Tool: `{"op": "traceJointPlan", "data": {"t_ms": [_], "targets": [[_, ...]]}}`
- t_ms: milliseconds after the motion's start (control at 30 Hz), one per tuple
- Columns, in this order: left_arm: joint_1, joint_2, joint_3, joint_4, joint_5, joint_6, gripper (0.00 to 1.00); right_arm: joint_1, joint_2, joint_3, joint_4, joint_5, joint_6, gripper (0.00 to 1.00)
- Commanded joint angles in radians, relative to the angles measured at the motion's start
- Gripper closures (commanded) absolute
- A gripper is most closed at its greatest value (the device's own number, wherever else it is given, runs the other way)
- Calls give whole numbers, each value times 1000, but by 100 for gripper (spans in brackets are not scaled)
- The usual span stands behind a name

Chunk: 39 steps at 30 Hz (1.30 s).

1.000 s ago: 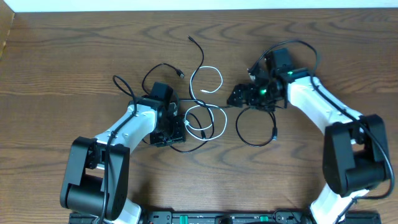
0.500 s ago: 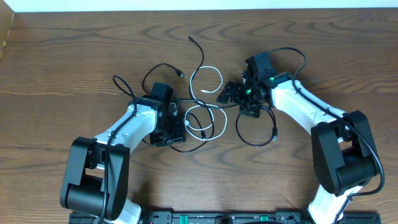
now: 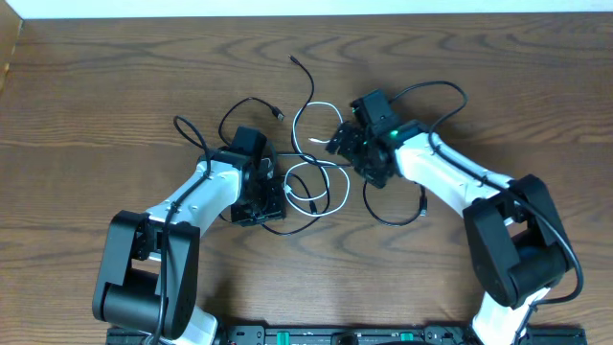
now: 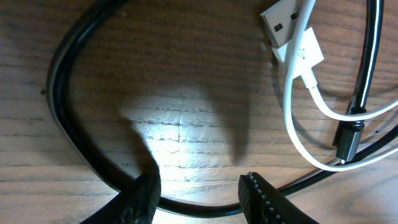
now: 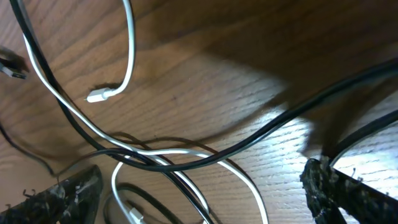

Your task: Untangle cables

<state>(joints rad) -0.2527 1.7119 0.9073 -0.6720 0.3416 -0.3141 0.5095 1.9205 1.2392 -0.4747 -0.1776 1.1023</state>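
Note:
The cables lie tangled mid-table: a white cable (image 3: 343, 188) in two loops, and thin black cables (image 3: 375, 216) looping left, right and toward the back. My left gripper (image 3: 264, 206) is open at the tangle's left side. In the left wrist view its fingers (image 4: 199, 183) straddle a black cable (image 4: 62, 93) on the wood, with the white cable's plugs (image 4: 305, 53) to the upper right. My right gripper (image 3: 343, 144) is open, low over the tangle's upper right. In the right wrist view its fingers (image 5: 199, 180) are spread wide over crossed white (image 5: 127, 56) and black (image 5: 261, 134) cords.
Brown wooden table (image 3: 96, 77). The arms' own thicker black cables (image 3: 436, 86) (image 3: 192, 134) arc above the right arm and beside the left arm. A white strip runs along the back edge (image 3: 306, 8).
My right arm has swung left, bringing its open gripper from right of the tangle to over it. The left arm and the cables have not moved.

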Motion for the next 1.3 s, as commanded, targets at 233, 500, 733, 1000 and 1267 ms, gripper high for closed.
{"op": "traceJointPlan", "data": {"t_ms": [233, 500, 733, 1000, 1267], "targets": [[-2, 7, -24, 1, -14, 2, 54, 0, 13, 189, -225, 166, -104, 1], [-2, 7, -24, 1, -14, 2, 54, -37, 24, 427, -451, 197, -142, 1], [-2, 7, -24, 1, -13, 2, 54, -35, 98, 438, -524, 179, -143, 1], [-2, 7, -24, -3, -13, 2, 54, -6, 142, 433, -491, 175, -145, 2], [-2, 7, -24, -3, -13, 2, 54, 33, 146, 425, -479, 232, -13, 6]]}}
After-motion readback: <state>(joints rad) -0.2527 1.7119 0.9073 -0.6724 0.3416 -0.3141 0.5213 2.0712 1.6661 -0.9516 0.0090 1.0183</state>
